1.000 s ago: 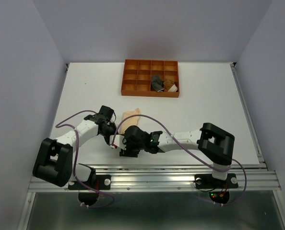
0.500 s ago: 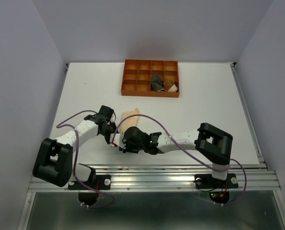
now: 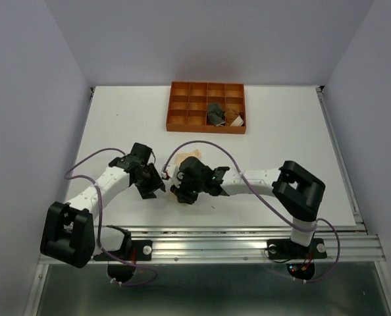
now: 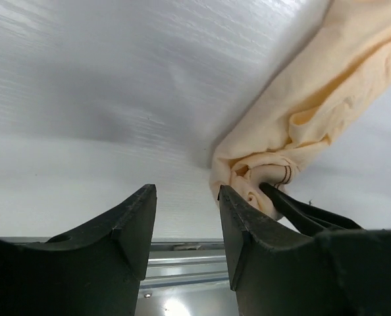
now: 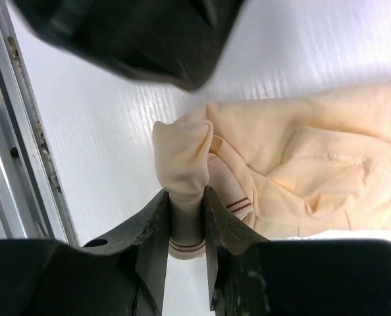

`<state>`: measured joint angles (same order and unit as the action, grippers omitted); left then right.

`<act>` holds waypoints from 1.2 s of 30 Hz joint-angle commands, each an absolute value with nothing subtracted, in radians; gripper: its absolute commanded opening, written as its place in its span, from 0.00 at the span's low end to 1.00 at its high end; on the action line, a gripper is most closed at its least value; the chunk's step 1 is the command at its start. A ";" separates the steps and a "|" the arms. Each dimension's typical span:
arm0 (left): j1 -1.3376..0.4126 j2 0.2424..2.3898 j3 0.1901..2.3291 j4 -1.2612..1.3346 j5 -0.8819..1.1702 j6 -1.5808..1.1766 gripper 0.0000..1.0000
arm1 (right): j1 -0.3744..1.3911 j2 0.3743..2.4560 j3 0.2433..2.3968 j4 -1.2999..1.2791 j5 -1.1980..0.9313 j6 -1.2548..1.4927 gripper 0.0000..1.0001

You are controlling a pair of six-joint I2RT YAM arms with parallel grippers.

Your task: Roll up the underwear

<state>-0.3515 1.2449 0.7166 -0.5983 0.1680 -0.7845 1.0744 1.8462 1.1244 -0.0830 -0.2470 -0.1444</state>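
Note:
The pale peach underwear [image 5: 301, 151] lies on the white table with its near end bunched into a roll. My right gripper [image 5: 185, 217] is shut on that rolled end, where the striped waistband shows between its fingers. In the top view the right gripper [image 3: 182, 188] sits over the fabric [image 3: 194, 154]. My left gripper [image 4: 185, 220] stands open just left of the roll [image 4: 268, 178], with only bare table between its fingers; from above the left gripper [image 3: 154, 187] is close beside the right one. A dark grey underwear [image 3: 215, 114] and a brown one [image 3: 234, 117] sit in the tray.
The orange-brown grid tray [image 3: 182, 105] stands at the back centre of the table. The metal rail [image 3: 208, 232] at the table's near edge runs just in front of both grippers. Grey walls close in both sides.
My left gripper has opened and let go of the fabric. My right gripper has closed on the rolled end and holds it at the cloth's near end.

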 commanded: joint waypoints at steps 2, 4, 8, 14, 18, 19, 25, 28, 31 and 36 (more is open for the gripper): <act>-0.336 1.194 0.704 -0.606 0.112 -0.827 0.54 | 1.011 1.881 1.196 -0.247 -0.461 -0.037 0.01; -0.334 1.171 0.684 -0.580 0.124 -0.828 0.54 | 0.973 1.904 1.207 -0.249 -0.532 -0.002 0.01; -0.336 1.122 0.646 -0.487 0.187 -0.804 0.55 | 0.904 1.973 1.249 -0.259 -0.687 0.081 0.01; -0.351 1.040 0.565 -0.341 0.294 -0.784 0.57 | 0.816 2.065 1.304 -0.270 -0.824 0.169 0.01; -0.359 1.049 0.535 -0.293 0.337 -0.772 0.59 | 0.773 2.111 1.312 -0.270 -0.908 0.211 0.01; -0.359 1.066 0.525 -0.285 0.344 -0.766 0.60 | 0.759 2.120 1.313 -0.268 -0.917 0.219 0.01; -0.362 1.109 0.497 -0.193 0.405 -0.752 0.60 | 0.739 2.178 1.312 -0.265 -0.950 0.230 0.01; -0.360 1.138 0.489 -0.155 0.413 -0.749 0.60 | 0.730 2.192 1.316 -0.265 -0.942 0.236 0.01; -0.362 1.153 0.476 -0.123 0.428 -0.741 0.60 | 0.730 2.197 1.319 -0.267 -0.928 0.244 0.01; -0.364 1.170 0.453 -0.097 0.436 -0.741 0.60 | 0.719 2.207 1.321 -0.267 -0.911 0.256 0.01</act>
